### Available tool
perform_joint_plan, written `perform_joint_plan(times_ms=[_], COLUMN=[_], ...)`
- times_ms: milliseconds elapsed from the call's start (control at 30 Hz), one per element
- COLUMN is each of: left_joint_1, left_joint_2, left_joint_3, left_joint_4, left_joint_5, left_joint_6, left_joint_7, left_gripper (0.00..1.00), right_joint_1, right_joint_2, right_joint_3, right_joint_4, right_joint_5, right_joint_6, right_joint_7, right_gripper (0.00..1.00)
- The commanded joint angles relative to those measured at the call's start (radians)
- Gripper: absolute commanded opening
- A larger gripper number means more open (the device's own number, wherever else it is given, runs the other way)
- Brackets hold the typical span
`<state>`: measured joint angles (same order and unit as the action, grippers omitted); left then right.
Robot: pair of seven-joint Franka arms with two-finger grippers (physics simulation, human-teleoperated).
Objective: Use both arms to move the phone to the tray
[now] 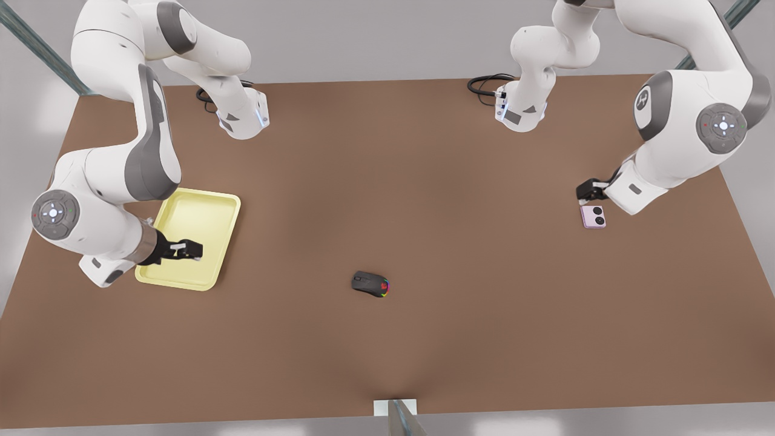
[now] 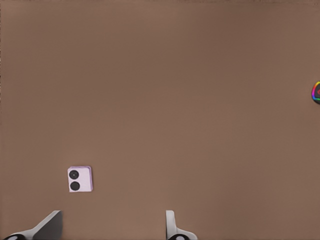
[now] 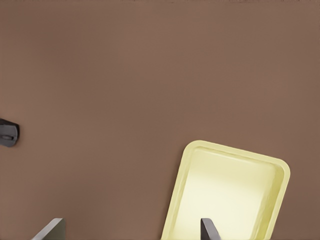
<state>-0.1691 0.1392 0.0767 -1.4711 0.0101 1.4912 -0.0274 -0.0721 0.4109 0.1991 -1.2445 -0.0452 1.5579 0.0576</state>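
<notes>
The pale pink phone [image 1: 594, 217] lies flat on the brown table at the front view's right, lenses up. My left gripper [image 1: 587, 192] hovers just behind it, open and holding nothing. In the left wrist view the phone [image 2: 80, 179] sits off to one side of the open left gripper [image 2: 112, 227], not between the fingers. The pale yellow tray [image 1: 194, 218] rests at the front view's left. Above its near end hangs my right gripper [image 1: 192, 249], open and holding nothing. The right wrist view shows the tray [image 3: 235, 185] partly under the right gripper [image 3: 130, 230].
A black mouse with rainbow lights [image 1: 370, 284] lies near the table's middle, between the two arms; its edge shows as the mouse [image 2: 316, 92] and the mouse [image 3: 8, 132] in the wrist views. Black cables [image 1: 484, 85] coil by the arm bases at the back.
</notes>
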Motion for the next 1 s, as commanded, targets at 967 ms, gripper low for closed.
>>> perform_joint_plan(times_ms=[967], left_joint_1=[0.401], left_joint_2=[0.203], left_joint_3=[0.069], left_joint_4=[-0.868], left_joint_5=[0.007], left_joint_6=[1.043], left_joint_7=[0.558], left_gripper=[1.00], right_joint_1=[-0.006], right_joint_2=[0.000], right_joint_3=[0.002], right_joint_4=[-0.001], right_joint_5=[0.002], right_joint_6=[0.031], right_joint_7=[0.034], right_gripper=[1.00])
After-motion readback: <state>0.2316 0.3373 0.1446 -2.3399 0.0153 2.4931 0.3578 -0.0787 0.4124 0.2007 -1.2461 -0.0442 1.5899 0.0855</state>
